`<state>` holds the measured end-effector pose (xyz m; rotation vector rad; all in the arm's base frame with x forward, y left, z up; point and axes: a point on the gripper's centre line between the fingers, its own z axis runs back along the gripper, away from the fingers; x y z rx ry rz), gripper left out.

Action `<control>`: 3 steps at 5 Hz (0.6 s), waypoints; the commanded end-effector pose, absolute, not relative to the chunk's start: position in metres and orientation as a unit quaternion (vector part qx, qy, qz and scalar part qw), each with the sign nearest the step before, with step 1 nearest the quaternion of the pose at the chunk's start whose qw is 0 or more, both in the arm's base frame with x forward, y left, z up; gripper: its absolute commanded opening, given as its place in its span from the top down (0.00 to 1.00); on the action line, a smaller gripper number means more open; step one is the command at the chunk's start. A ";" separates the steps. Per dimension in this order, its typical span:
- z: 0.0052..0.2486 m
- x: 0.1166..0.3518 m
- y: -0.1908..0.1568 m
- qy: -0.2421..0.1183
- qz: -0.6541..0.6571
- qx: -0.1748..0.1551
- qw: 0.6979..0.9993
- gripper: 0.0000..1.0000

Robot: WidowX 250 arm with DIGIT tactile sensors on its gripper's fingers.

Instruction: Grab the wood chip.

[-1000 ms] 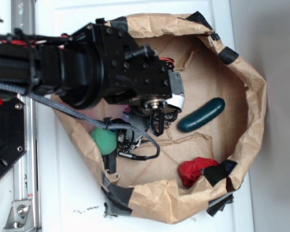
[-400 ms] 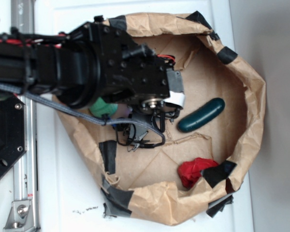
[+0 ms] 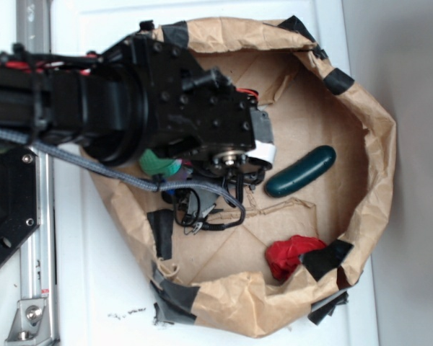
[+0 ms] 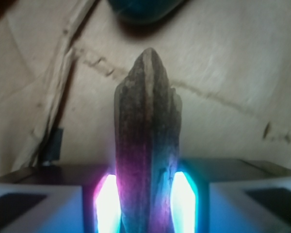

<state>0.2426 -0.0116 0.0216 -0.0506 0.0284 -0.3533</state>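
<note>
Brown paper (image 3: 332,130) lines a walled nest on a white table (image 3: 101,288). In the wrist view the wood chip (image 4: 146,145) stands upright between the gripper (image 4: 145,204) fingers (image 4: 108,204), pinched on both sides, pointed tip toward the green capsule (image 3: 301,171).

A crumpled brown paper nest (image 3: 379,144), patched with black tape (image 3: 175,290), sits on a white table (image 3: 101,288). On its floor, toward 3 o'clock, lies a smooth dark green capsule (image 3: 301,171), tilted. At about 5 o'clock, a red crumpled thing (image 3: 287,254) rests against the paper wall beside a tape strip. A green ball (image 3: 159,163) shows near 9 o'clock, partly hidden. A metal rail (image 3: 30,288) runs along the table's left edge.
</note>
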 end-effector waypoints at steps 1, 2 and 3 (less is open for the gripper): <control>0.120 0.256 0.003 -0.048 -0.074 -0.025 0.996 1.00; 0.169 0.258 0.000 -0.057 -0.068 -0.014 0.996 1.00; 0.170 0.250 -0.003 -0.054 -0.053 0.006 0.997 1.00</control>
